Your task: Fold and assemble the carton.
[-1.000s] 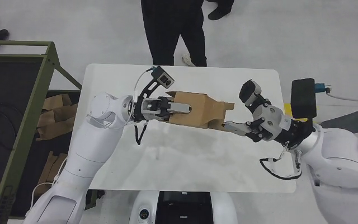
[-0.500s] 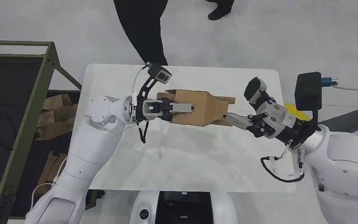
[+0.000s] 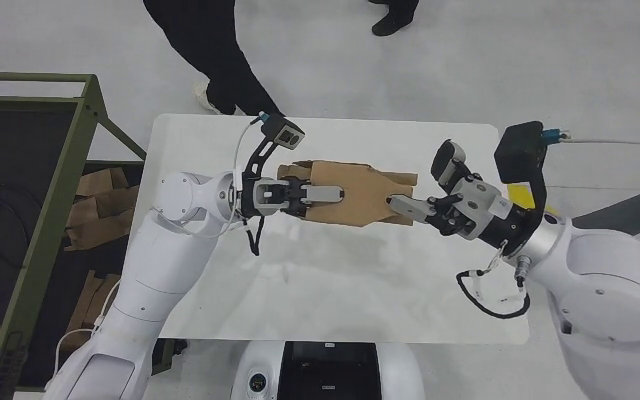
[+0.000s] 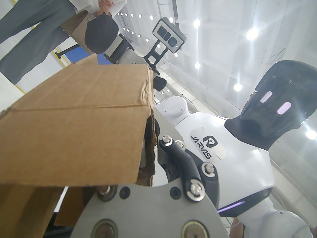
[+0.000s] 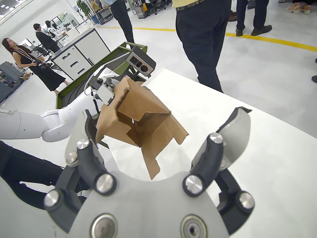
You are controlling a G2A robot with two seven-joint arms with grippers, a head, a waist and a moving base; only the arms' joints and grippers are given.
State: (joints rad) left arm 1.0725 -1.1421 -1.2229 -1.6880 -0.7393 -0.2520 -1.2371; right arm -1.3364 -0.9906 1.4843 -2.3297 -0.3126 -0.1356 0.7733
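Note:
A brown carton (image 3: 355,190) hangs partly unfolded above the middle of the white table (image 3: 320,290), its open end with loose flaps turned toward my right arm. My left gripper (image 3: 322,193) is shut on the carton's wall at the end nearest that arm; in the left wrist view the carton (image 4: 74,130) rises over the left gripper (image 4: 151,154). My right gripper (image 3: 425,185) stands open at the flap end, one finger by the near flap, the other clear of the carton. In the right wrist view the carton (image 5: 138,122) sits between the spread fingers (image 5: 86,125) of the right gripper (image 5: 163,115).
A green cart (image 3: 60,110) stands off the table's left side, with flat cardboard pieces (image 3: 95,205) beside it. A person's legs (image 3: 215,60) are just past the table's far edge. Bare table surface lies in front of both arms.
The right gripper has sunk slightly and closed in on the flap end. The left gripper and carton levelled. The person walked left.

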